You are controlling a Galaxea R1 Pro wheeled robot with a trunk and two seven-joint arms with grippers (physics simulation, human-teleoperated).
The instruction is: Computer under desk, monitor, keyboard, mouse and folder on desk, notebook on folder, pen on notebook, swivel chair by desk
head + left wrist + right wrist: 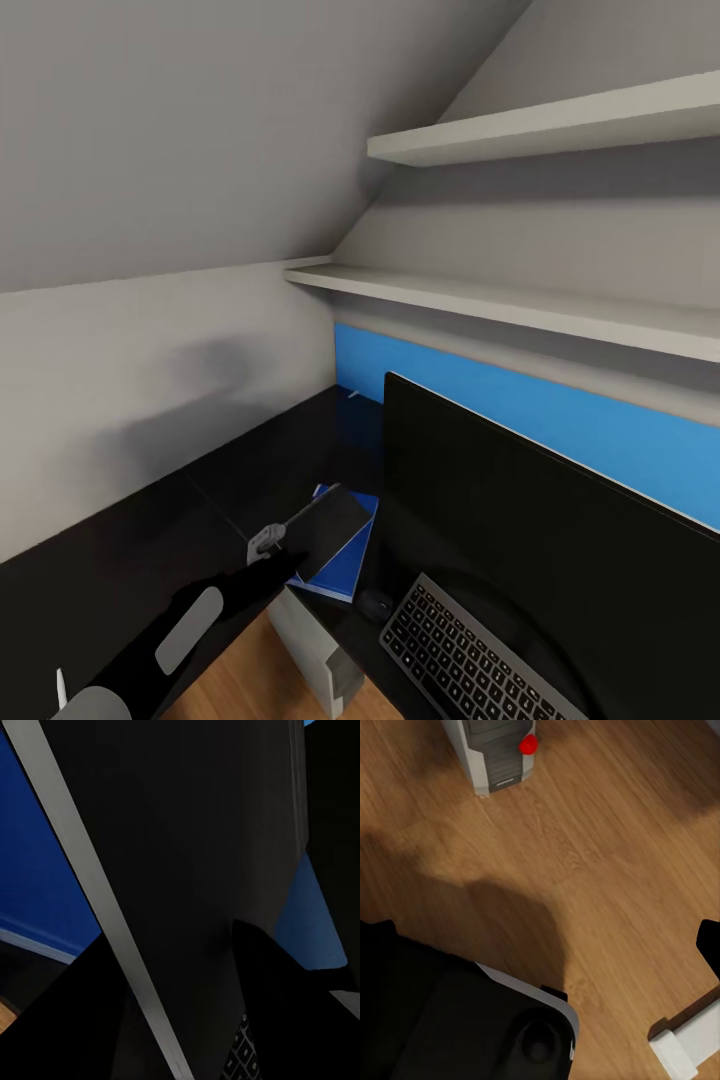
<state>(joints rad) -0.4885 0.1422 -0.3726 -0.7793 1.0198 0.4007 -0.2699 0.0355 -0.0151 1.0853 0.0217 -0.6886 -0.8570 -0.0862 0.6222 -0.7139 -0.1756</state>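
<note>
On the glossy black desk [250, 470] stands the monitor [540, 520], with the keyboard [450, 650] in front of it. The small dark mouse [377, 603] lies left of the keyboard, and the blue folder [345, 572] lies left of the mouse. My left gripper [285, 540] is shut on a corner of the dark notebook [325, 525], which hangs tilted just above the folder. The left wrist view shows the notebook [187, 832] close up, the folder [37, 870] behind it and some keys of the keyboard [244, 1054]. The computer [310, 640] [495, 750] stands on the floor below the desk edge.
Two white shelves [500, 300] [560, 125] hang above the blue back panel [560, 410], under a sloping ceiling. The right wrist view looks down on wooden floor [607, 832], a white desk leg [690, 1042] and a black rounded body with a grey rim [472, 1020].
</note>
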